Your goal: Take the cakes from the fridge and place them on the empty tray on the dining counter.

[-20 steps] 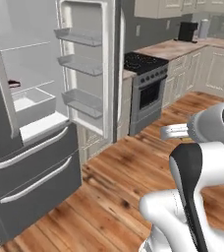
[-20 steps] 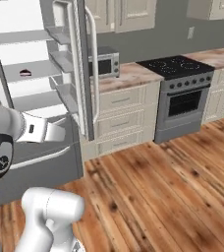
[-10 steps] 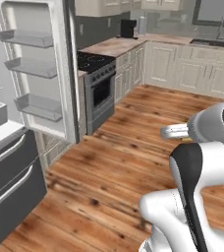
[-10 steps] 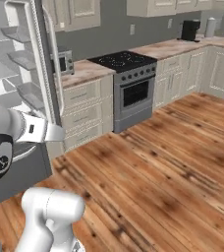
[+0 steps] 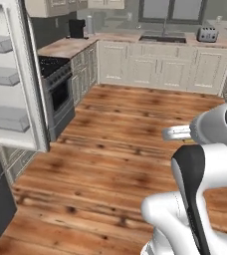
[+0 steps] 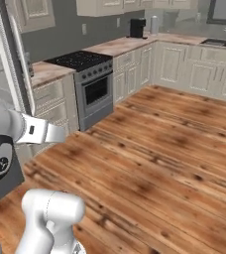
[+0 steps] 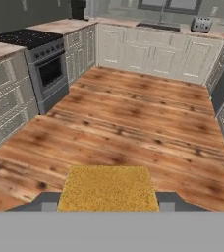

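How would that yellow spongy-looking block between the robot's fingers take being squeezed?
The tan-golden cake has a crumbly, porous-looking surface, so it probably dents or sheds crumbs under hard pressure. Its flat sides should sit steadily between the finger tips, unlikely to roll. It looks light.

The golden cake (image 7: 108, 188) was a flat-topped square block with a crumbly, bumpy look. It sat low down in the hand view, right between the two dark finger tips, one at each side, high above the wood floor. The fridge (image 5: 8, 79) stood at the left with its door swung open. The door was white inside and had three shelves.
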